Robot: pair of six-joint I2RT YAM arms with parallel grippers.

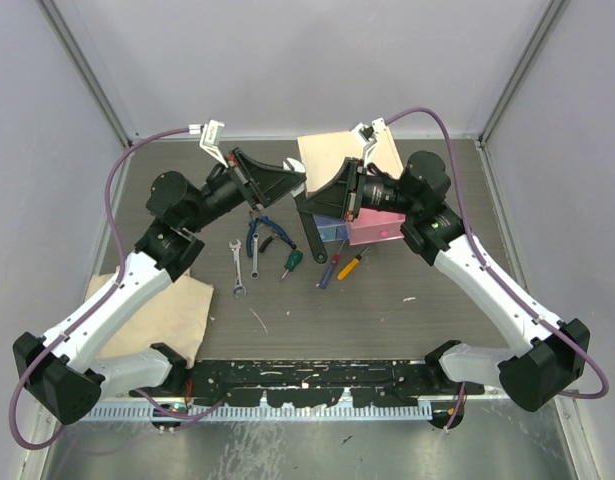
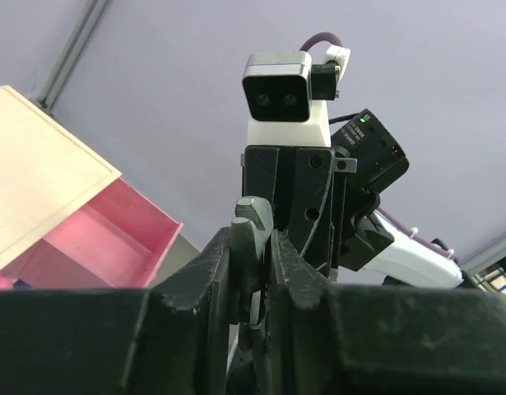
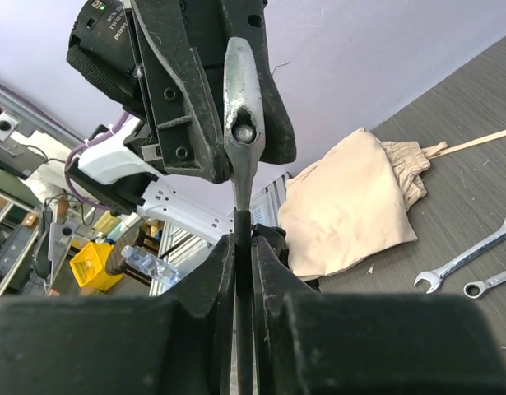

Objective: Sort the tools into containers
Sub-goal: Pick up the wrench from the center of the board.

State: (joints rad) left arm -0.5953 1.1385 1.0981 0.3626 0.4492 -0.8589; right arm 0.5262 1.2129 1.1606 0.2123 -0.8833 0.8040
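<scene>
- The slim silver metal tool [image 3: 243, 90] was turned edge-on in my right wrist view, so I couldn't tell what kind of tool it was.
- From above, my right arm [image 1: 387, 190] covered the front of the cream-coloured box-shaped chest [image 1: 327, 155]; only parts of its pink and blue drawers showed.
- In my left wrist view the chest was cut off by the left edge.
- One silver wrench [image 3: 471, 257], a second silver wrench [image 3: 493, 282] and the thin pale wooden stick [image 3: 475, 141] ran off the right edge.
- The clutter [image 3: 88, 263] at the left was too blurred to name.
</scene>
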